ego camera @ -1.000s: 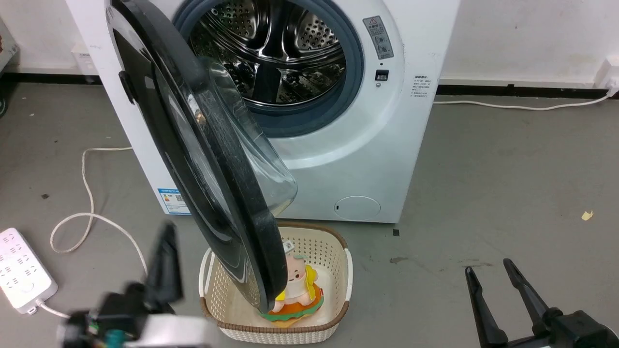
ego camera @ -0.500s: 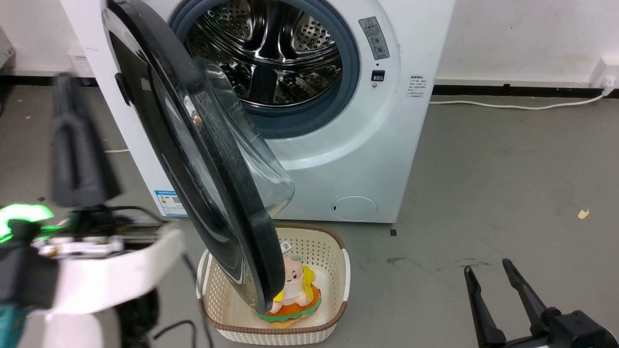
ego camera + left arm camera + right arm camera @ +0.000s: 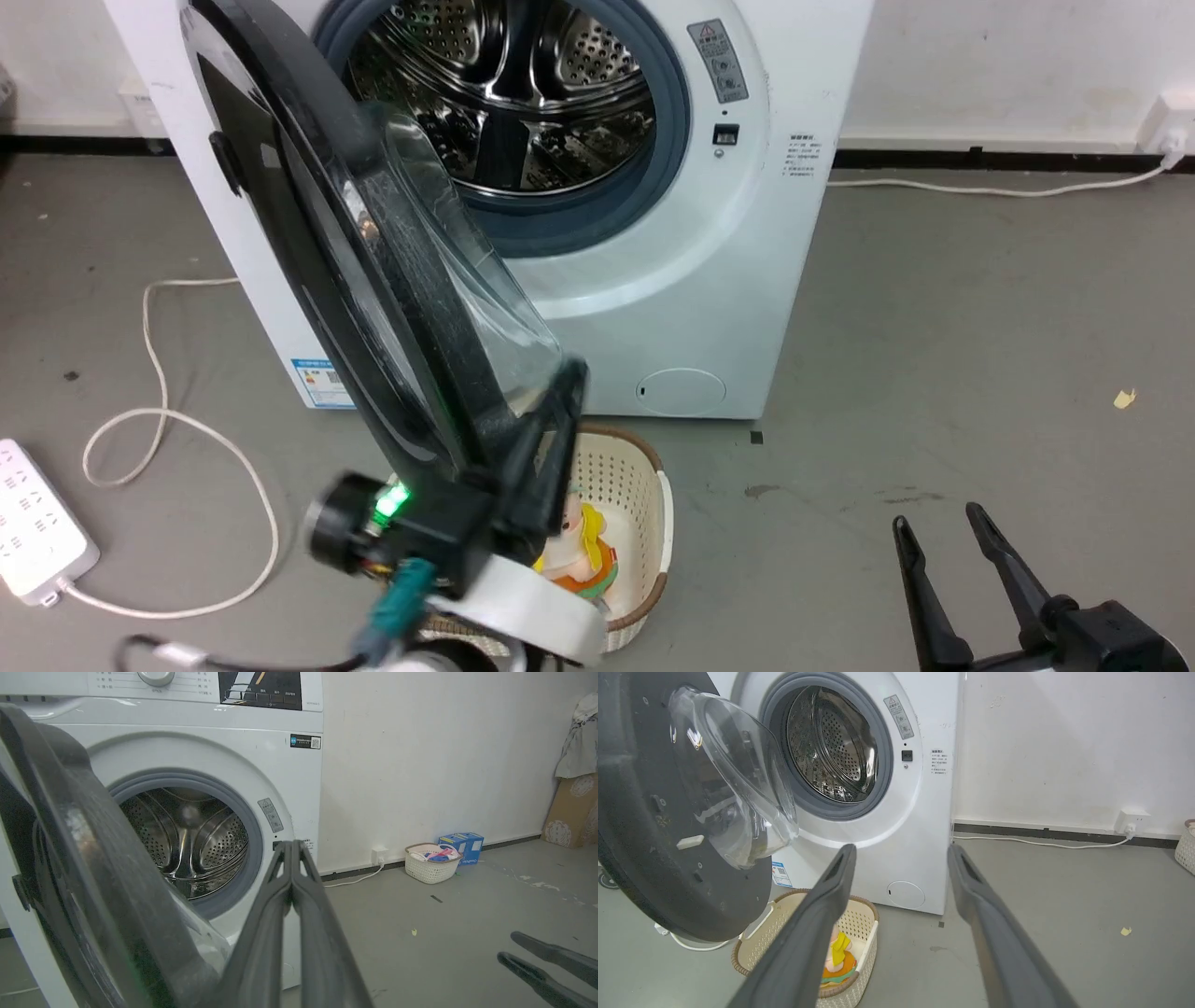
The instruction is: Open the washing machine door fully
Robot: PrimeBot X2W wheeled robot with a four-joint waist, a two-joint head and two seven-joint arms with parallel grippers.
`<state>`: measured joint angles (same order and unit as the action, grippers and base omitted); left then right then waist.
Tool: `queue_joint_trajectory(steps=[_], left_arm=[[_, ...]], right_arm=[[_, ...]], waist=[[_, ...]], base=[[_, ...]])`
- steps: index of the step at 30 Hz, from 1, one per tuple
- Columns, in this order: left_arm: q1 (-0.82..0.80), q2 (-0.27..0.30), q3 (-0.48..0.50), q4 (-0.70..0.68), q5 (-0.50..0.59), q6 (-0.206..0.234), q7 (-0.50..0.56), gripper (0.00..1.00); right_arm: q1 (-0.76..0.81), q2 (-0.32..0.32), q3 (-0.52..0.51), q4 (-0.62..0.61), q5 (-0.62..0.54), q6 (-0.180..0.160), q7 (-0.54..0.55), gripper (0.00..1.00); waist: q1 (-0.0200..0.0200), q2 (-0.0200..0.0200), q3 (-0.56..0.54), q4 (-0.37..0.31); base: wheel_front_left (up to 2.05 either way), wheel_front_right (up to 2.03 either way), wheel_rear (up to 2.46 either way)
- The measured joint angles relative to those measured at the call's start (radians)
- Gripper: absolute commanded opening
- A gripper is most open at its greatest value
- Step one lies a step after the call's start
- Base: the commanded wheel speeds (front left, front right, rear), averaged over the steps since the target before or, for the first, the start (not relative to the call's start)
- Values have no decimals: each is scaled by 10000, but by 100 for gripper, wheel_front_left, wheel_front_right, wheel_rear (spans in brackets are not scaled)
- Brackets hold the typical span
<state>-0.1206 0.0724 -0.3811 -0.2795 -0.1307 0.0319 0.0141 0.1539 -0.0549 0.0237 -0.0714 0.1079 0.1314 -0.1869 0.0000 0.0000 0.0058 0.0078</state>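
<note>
The white washing machine (image 3: 747, 233) stands against the wall with its steel drum (image 3: 504, 103) exposed. The black washing machine door (image 3: 308, 233) stands swung out on its left hinge, seen nearly edge-on, its glass bowl (image 3: 467, 299) facing right. My left gripper (image 3: 571, 371) is shut and empty, its fingers lying along the inner side of the door's lower free rim; whether they touch is unclear. In the left wrist view the door (image 3: 84, 868) rises just left of my left gripper (image 3: 292, 845). My right gripper (image 3: 934, 523) hangs open low on the right, far from the door (image 3: 644, 868).
A cream perforated basket (image 3: 644, 504) holding a plush toy (image 3: 583, 551) sits on the floor under the door's free edge. A power strip (image 3: 37, 532) and looped white cable (image 3: 168, 429) lie left. Another basket (image 3: 430, 868) and blue box (image 3: 462, 842) stand by the wall.
My left arm swung from the far left across to the door's lower rim, fingers now on its inner side. The camera shifted slightly. The door angle and right gripper look unchanged.
</note>
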Motion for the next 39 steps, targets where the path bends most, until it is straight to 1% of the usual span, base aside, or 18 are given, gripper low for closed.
queue_joint_trajectory(steps=[5,10,16,21,26,34,39], left_arm=[[136,-86,-305,1469,-359,19,-226,0],[137,-153,-244,3053,-616,211,-314,0],[92,-151,-52,4138,-754,314,-803,0],[18,-146,15,4433,-826,360,-1095,0],[218,-19,61,4389,-928,372,-1181,0],[719,305,125,4079,-1022,466,-1099,0],[917,604,537,3942,-1218,662,-1024,0]], right_arm=[[-95,0,40,54,-23,0,0,100],[-206,0,132,115,-136,0,0,100],[-205,0,119,144,-184,0,2,100],[-198,0,117,217,-184,0,4,100],[-175,0,134,242,-178,0,21,100],[-24,4,213,238,-148,0,61,100],[34,6,324,230,-115,0,109,100]], waist=[[0,0,198,-40],[0,0,307,-112],[0,0,291,-43],[0,1,160,192],[-1,0,-81,594],[0,0,-356,1692],[-1,0,-462,2482]], base=[[0,0,0],[0,0,0],[0,0,0],[0,0,0],[0,0,0],[0,0,0],[0,0,0]])
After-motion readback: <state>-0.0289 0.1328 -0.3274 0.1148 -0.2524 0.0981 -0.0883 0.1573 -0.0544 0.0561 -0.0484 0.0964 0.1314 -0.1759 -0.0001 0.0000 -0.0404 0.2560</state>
